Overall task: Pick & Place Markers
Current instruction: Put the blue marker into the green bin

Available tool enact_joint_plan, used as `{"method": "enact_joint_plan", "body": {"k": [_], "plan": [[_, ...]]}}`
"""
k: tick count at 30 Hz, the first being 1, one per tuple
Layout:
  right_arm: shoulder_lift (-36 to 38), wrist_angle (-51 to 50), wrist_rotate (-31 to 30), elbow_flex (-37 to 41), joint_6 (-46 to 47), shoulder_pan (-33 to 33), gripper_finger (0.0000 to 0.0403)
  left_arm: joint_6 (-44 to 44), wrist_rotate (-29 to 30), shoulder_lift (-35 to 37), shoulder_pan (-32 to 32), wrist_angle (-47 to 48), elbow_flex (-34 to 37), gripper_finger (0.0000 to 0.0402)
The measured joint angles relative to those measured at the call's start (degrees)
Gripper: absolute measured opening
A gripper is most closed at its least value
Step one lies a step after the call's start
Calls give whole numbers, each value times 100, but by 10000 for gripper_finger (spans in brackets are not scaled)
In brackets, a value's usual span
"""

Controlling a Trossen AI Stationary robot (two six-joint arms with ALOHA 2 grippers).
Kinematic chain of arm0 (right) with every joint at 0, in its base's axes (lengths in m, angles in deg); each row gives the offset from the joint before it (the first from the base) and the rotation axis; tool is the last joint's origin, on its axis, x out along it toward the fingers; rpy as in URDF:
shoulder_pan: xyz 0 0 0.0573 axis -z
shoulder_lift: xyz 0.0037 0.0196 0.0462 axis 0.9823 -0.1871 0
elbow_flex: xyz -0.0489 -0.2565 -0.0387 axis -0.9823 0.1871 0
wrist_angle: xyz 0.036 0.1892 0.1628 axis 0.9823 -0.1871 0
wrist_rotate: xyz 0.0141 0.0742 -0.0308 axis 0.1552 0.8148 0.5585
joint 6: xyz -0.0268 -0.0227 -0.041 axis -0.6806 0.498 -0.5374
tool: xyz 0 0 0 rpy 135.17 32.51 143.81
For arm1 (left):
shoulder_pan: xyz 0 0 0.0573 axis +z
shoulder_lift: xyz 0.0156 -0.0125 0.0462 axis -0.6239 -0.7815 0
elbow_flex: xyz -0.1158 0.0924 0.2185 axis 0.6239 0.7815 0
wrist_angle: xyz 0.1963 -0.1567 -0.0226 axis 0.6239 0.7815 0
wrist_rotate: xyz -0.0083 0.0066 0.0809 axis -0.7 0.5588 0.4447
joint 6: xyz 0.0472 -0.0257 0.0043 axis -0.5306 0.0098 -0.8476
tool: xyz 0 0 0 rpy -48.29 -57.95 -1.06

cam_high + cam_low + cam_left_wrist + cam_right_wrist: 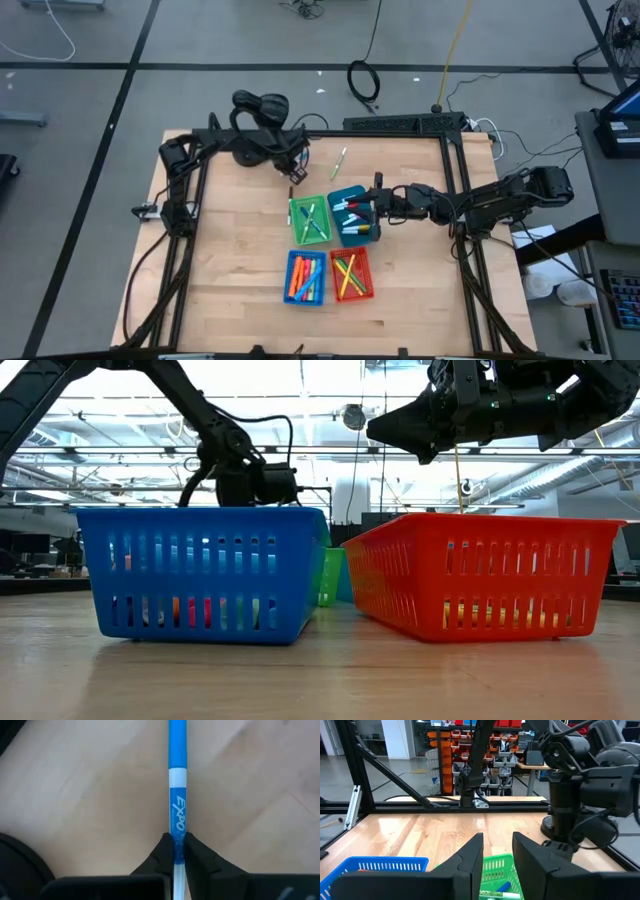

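Markers lie in all four bins on my table: the green bin (309,221), the teal bin (351,215), the blue bin (306,277) and the red bin (351,275). One green marker (340,162) lies loose on the wood, near the far edge. My left gripper (175,851) is down at the table (230,250) just beyond the green bin, and its fingers are pressed together on a blue-capped white marker (177,785), which is held just off the wood in the left wrist view. My right gripper (497,851) hangs above the teal bin with a gap between its fingers, and I see nothing between them. In the low view the blue and red bins stand in front.
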Motion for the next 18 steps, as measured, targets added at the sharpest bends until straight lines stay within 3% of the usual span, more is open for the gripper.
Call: {"method": "enact_joint_plan", "body": {"k": [8,18], "plan": [[0,-2,2,0,2,0,91,-83,85,773,-602,355,29,20],[0,-1,2,0,4,0,91,-57,663,1826,-1414,704,18,20]]}}
